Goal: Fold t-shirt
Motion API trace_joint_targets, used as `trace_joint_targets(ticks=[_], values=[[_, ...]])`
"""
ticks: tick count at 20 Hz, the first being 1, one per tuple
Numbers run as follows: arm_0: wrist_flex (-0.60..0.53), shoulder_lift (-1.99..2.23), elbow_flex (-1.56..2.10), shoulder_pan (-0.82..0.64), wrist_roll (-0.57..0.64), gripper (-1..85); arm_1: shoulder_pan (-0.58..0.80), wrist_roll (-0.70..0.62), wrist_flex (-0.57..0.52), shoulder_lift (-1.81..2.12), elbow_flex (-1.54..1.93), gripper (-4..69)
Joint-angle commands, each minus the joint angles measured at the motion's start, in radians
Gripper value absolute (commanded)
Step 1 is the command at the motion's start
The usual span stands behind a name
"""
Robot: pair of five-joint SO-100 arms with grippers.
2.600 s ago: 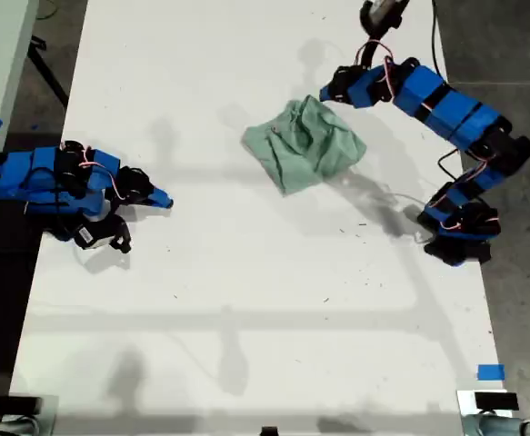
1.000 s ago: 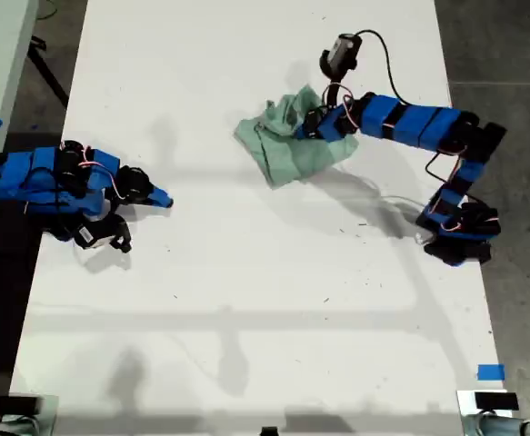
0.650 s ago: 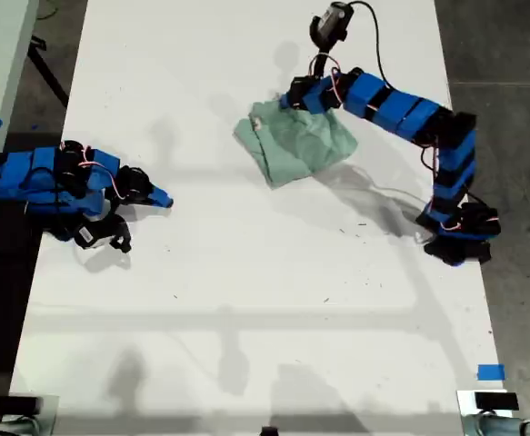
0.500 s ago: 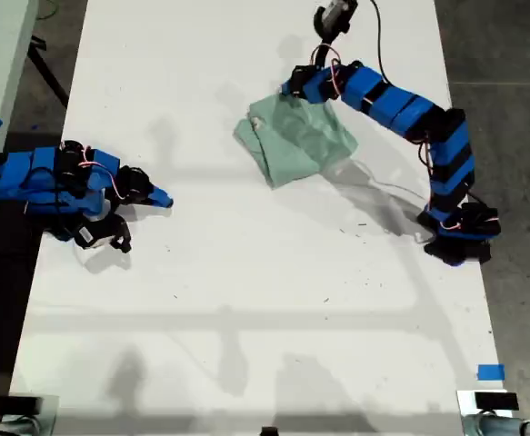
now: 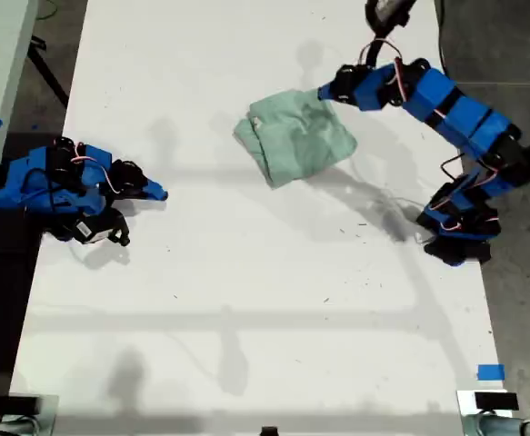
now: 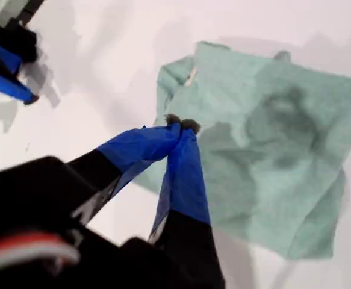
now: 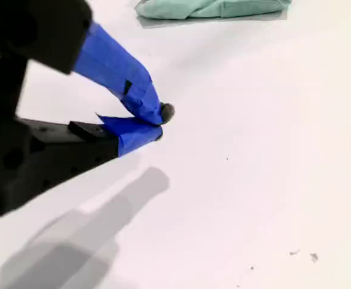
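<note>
You are looking at the t-shirt [image 5: 295, 137] lying on the white table [image 5: 246, 300], toward the far side and a bit to the exterior view's right. It is lying in a small, mostly flat square with a fairly smooth top, so the fold looks mostly made, I think, but it is not neat.

My first gripper [image 5: 330, 92] is hanging in the air just beside the shirt's edge on the exterior view's right. In the first wrist view my first gripper [image 6: 180, 124] is pinching its two blue tips together with nothing between them. It is probably sitting up there, clear of the cloth, so it is not dragging the fold apart.

My second gripper [image 5: 158, 193] is resting low near the exterior view's left edge, well apart from the shirt. In the second wrist view my second gripper [image 7: 159, 123] is showing its tips touching and holding nothing. It seems to be parked there to stay out of the way
</note>
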Motion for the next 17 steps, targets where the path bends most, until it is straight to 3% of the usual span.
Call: trace_joint_targets(ticks=[1, 4, 7, 8, 11, 12, 14, 16, 17], values=[[0.044, 0.026, -0.006, -0.023, -0.003, 0.0, -0.072, 0.092, 0.026, 0.518, 0.440, -1.0], [0.063, 0.026, -0.006, -0.021, -0.014, 0.0, -0.179, 0.281, 0.087, 0.965, 0.865, -1.0], [0.104, 0.026, -0.006, 0.006, -0.060, 1.5, -0.264, 0.436, 0.322, 1.477, 1.155, -0.9], [0.107, 0.026, -0.006, 0.026, -0.086, 5.6, -0.284, 0.472, 0.359, 1.460, 1.170, -0.9], [0.109, 0.026, -0.006, 0.061, -0.098, 2.6, -0.288, 0.611, 0.368, 1.445, 1.295, -1.0], [0.115, 0.026, -0.008, 0.106, -0.129, 7.2, -0.281, 0.624, 0.373, 1.456, 1.295, -1.0], [0.126, 0.026, -0.008, 0.172, -0.209, 8.5, -0.288, 0.747, 0.373, 1.462, 1.295, -0.7], [0.126, 0.026, -0.008, 0.169, -0.209, 8.5, -0.316, 0.762, 0.373, 1.462, 1.295, -0.7], [0.126, 0.026, -0.008, 0.147, -0.209, 8.7, -0.308, 0.681, 0.373, 1.462, 1.295, -0.7]])
